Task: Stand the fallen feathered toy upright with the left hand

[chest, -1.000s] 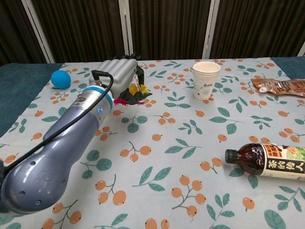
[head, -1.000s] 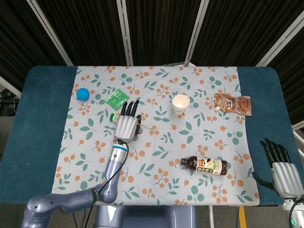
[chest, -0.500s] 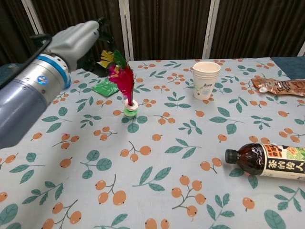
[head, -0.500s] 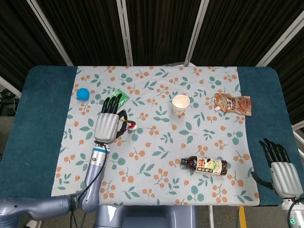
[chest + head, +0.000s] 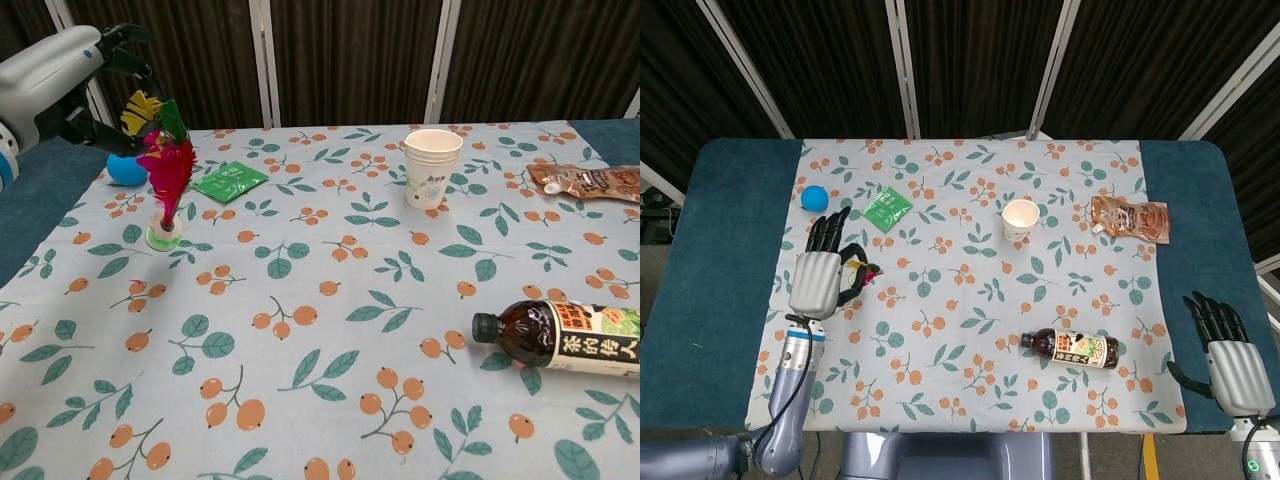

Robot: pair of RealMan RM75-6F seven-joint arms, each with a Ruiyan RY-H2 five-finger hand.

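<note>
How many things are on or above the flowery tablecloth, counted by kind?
Feathered toy: 1
Blue ball: 1
Green packet: 1
Paper cup: 1
Brown pouch: 1
Tea bottle: 1
Total: 6

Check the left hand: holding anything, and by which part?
The left hand holds the feathered toy by its feather tips, pinched at the top; the toy hangs with its base above the tablecloth. The right hand holds nothing.
</note>
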